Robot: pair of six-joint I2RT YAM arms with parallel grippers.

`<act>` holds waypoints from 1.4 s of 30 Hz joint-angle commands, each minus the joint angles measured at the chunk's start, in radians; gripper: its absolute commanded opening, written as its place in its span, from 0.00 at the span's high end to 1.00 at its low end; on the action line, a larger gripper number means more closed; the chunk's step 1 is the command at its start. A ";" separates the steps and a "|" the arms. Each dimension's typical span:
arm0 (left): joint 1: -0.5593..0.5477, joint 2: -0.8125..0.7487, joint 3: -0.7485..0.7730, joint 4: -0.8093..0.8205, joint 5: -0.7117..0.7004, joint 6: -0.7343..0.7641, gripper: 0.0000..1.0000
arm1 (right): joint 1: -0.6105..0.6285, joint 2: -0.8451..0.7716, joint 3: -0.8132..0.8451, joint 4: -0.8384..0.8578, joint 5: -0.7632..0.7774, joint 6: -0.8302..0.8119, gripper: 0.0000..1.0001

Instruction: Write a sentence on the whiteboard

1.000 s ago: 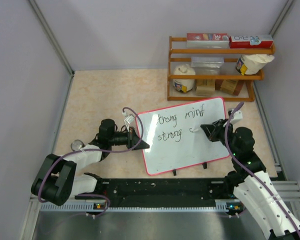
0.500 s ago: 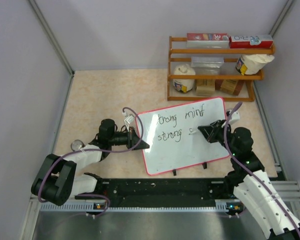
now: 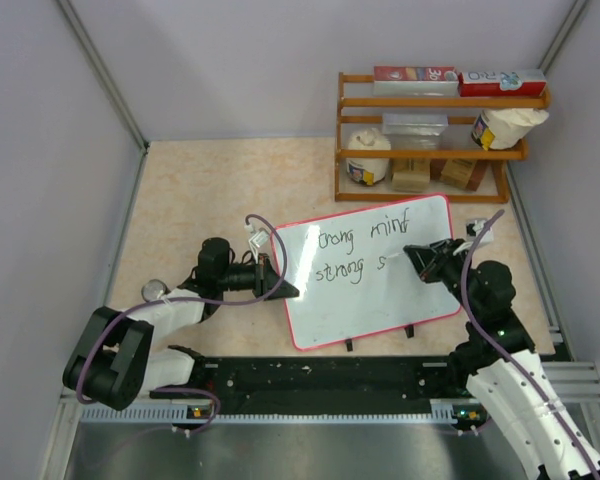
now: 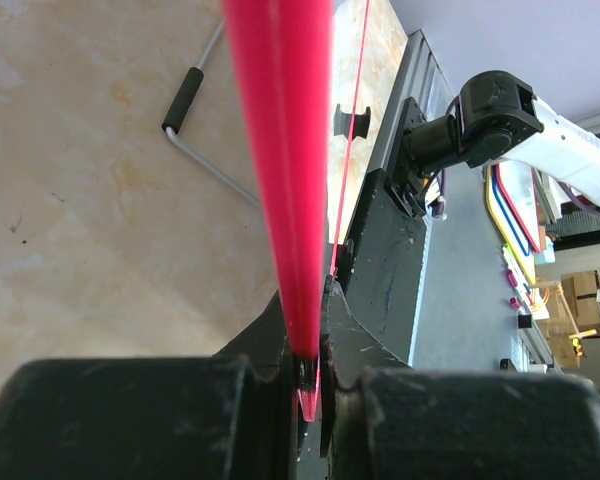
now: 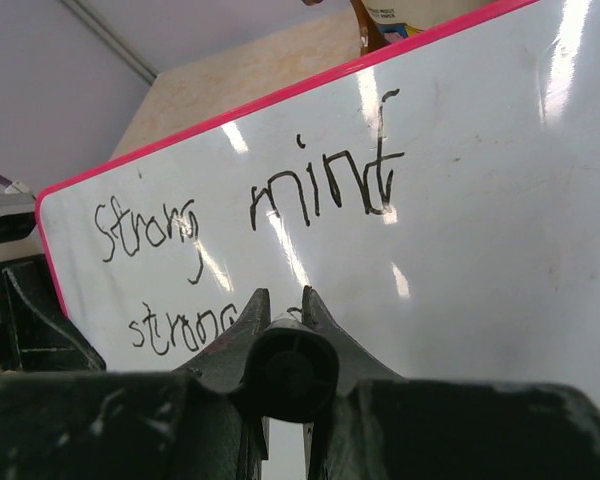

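At table (image 3: 200, 200) centre, whiteboard (image 3: 380, 295) stands, left gripper (image 3: 280, 288) pinching its left edge, right gripper (image 3: 410, 256) clamped on marker (image 5: 292, 375) at the unfinished sentence (image 3: 342, 272); risk: heavy pen pressure could slide the board, smearing letters.

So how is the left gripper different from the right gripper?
The left gripper pinches the whiteboard by its red edge; the right gripper holds a pen. The left gripper sits at the board's left side; the right gripper is over the board, by the sentence. Both are black and shut.
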 commanded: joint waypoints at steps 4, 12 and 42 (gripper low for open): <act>0.011 0.010 -0.003 -0.025 -0.164 0.140 1.00 | -0.009 0.017 0.062 -0.024 0.098 -0.030 1.00; 0.011 0.013 -0.003 -0.024 -0.156 0.141 1.00 | -0.009 0.048 0.056 -0.018 0.112 -0.041 1.00; 0.011 0.016 -0.003 -0.022 -0.156 0.138 1.00 | -0.009 0.017 0.034 -0.139 0.123 -0.053 1.00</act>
